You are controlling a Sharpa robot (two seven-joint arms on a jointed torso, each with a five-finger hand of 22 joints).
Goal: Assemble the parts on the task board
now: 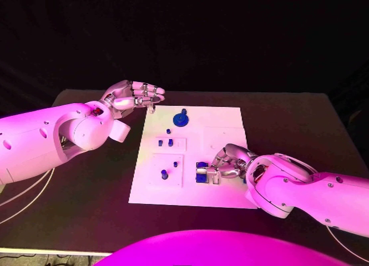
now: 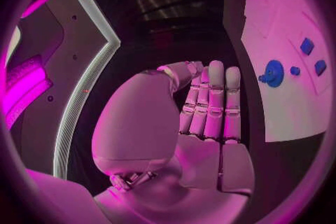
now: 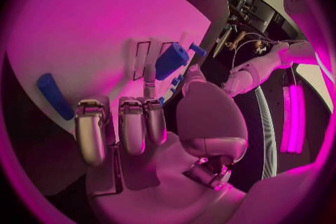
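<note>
The head view shows the board [image 1: 224, 124] in the middle of the table [image 1: 312, 122]. The left hand [image 1: 135, 95] is raised off the board's far left corner, fingers stretched out; its wrist view shows the fingers [image 2: 213, 101] pressed side by side and nearly straight with nothing in them. Just beyond those fingertips on the board lies a round blue part [image 1: 181, 119], with small blue pegs [image 1: 165, 142] nearer.

The right hand [image 1: 226, 162] is raised over the board's near right part, fingers bent down over blue blocks [image 1: 202, 172]. From above, the hand hides whether they are touched. Its wrist view shows a blue block [image 3: 171, 60] at the tips of the fingers [image 3: 133, 123], but whether it is gripped cannot be told. A blue bar [image 3: 55, 95] lies beside the fingers.
</note>
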